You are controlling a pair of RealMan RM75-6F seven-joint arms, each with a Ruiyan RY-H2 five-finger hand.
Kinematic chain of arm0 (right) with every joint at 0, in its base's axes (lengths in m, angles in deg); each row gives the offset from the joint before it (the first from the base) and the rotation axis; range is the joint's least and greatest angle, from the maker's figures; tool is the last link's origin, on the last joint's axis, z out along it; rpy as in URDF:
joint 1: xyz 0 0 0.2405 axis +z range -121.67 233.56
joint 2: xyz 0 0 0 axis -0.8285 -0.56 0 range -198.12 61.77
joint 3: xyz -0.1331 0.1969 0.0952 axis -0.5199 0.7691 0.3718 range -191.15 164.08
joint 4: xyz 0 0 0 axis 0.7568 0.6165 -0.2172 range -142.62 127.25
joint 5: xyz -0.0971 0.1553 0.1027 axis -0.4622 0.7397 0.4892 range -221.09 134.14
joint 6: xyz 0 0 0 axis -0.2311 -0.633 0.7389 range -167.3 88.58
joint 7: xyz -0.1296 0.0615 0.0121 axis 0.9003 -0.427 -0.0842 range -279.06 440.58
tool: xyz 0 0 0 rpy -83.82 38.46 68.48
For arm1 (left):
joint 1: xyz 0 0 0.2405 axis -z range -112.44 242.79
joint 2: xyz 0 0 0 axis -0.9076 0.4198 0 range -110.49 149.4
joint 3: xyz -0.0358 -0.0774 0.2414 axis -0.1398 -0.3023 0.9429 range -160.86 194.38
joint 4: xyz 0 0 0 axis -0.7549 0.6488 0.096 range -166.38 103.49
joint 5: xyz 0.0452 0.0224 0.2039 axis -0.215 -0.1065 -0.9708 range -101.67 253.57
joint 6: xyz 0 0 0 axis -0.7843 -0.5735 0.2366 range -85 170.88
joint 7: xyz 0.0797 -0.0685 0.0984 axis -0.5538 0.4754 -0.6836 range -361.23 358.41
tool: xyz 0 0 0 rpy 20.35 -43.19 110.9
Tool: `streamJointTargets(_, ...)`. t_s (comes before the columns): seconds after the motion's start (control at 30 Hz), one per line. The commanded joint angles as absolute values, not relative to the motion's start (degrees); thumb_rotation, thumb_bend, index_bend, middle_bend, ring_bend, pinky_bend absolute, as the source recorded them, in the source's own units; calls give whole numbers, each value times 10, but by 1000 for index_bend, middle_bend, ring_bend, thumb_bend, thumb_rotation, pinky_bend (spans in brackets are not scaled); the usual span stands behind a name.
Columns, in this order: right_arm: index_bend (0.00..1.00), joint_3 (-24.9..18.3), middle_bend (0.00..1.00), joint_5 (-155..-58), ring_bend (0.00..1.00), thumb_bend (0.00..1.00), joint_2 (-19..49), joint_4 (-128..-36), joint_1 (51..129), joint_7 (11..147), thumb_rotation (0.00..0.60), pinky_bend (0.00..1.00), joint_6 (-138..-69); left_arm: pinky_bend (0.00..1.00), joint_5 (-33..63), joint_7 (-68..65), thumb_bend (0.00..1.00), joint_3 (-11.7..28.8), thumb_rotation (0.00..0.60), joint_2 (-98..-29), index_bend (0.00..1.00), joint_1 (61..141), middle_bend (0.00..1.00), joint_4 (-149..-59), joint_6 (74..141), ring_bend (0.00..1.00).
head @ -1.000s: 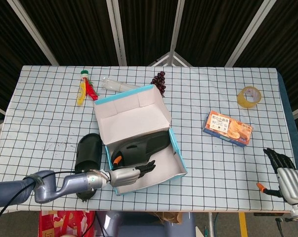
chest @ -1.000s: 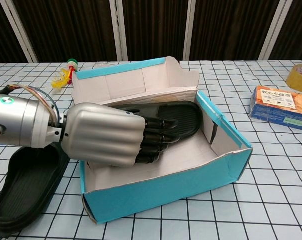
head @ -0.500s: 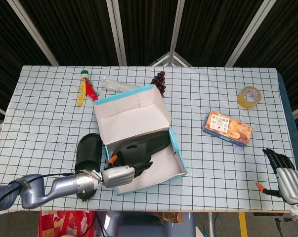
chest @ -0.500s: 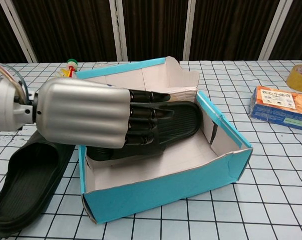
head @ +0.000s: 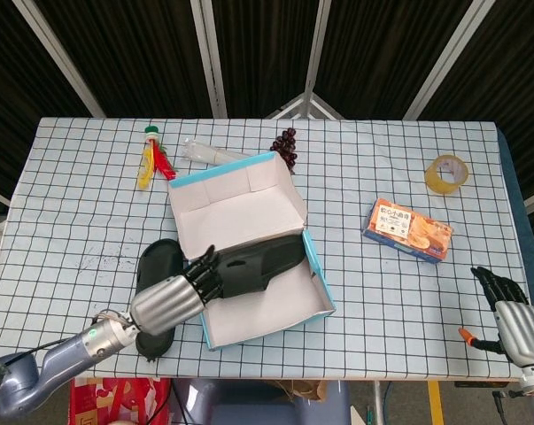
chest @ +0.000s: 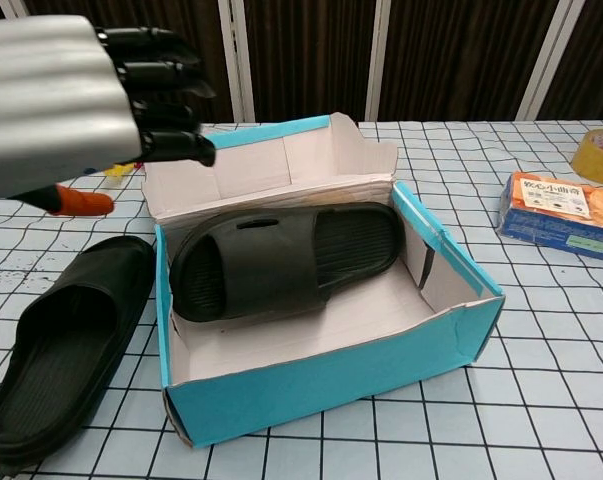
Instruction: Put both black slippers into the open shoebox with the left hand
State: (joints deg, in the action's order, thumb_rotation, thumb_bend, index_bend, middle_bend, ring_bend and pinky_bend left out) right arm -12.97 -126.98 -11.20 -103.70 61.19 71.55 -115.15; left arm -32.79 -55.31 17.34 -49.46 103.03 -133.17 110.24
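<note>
Lying in the shoebox [chest: 451,330], one slipper [chest: 281,262] ran its long axis across the box, strap and toe end toward the box's left wall in chest view, heel toward the right wall, sole down. In head view the same slipper [head: 258,261] sat slantwise, heel toward the far right corner by the blue rim. Second slipper [chest: 66,345] lay on the worktop [head: 89,212] just beside the box's left wall, long axis running near-to-far, roughly at right angles to the first; part of it was hidden under the left hand in head view.

Left hand [head: 174,297] hung above the gap between box and outer slipper, fingers apart and holding nothing; chest view showed it large at top left [chest: 71,95], dark fingers [chest: 156,75] spread. Right hand [head: 512,314] sat at the near right edge, well apart from everything, fingers apart, nothing in it.

Worktop carried a white cloth with a black grid. Behind it, dark slatted panels with pale metal bars.

Also noted: orange snack box [head: 408,230] with printing too small to read, tape roll [head: 446,172], dark grapes [head: 285,146] just beyond the box flap, a clear tube [head: 209,153], and a red-and-yellow item [head: 153,159] with a green cap.
</note>
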Motion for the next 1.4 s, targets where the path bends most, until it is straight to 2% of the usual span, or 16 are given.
streamJointTargets(0.03, 14, -130, 75, -1271, 95, 221, -112, -1037, 612, 716, 600, 72, -1152, 244, -301, -522, 139, 191, 600, -497, 301, 989, 381, -1320, 1135, 246)
streamJointTargets(0.23, 13, -130, 75, -1269, 95, 221, -112, -1038, 612, 718, 600, 72, -1150, 339, -279, -476, 139, 198, 600, -526, 310, 967, 414, -1276, 1139, 314)
streamJointTargets(0.53, 13, -130, 75, -1266, 95, 221, -112, -1037, 613, 719, 600, 72, -1148, 386, -257, -438, 138, 181, 600, -570, 313, 962, 455, -1238, 1135, 351)
streamJointTargets(0.77, 13, -130, 75, -1267, 95, 221, -112, -1037, 614, 720, 600, 72, -1145, 394, -219, -416, 140, 157, 600, -609, 323, 968, 478, -1215, 1118, 371)
streamJointTargets(0.93, 14, -129, 74, -1264, 95, 221, -112, -1035, 614, 717, 600, 72, -1145, 394, -206, -416, 172, 152, 600, -625, 334, 971, 484, -1197, 1108, 372)
streamJointTargets(1.4, 14, -130, 74, -1265, 95, 221, -112, -1034, 615, 716, 600, 72, -1143, 399, -163, -411, 173, 140, 600, -654, 343, 968, 509, -1163, 1099, 390)
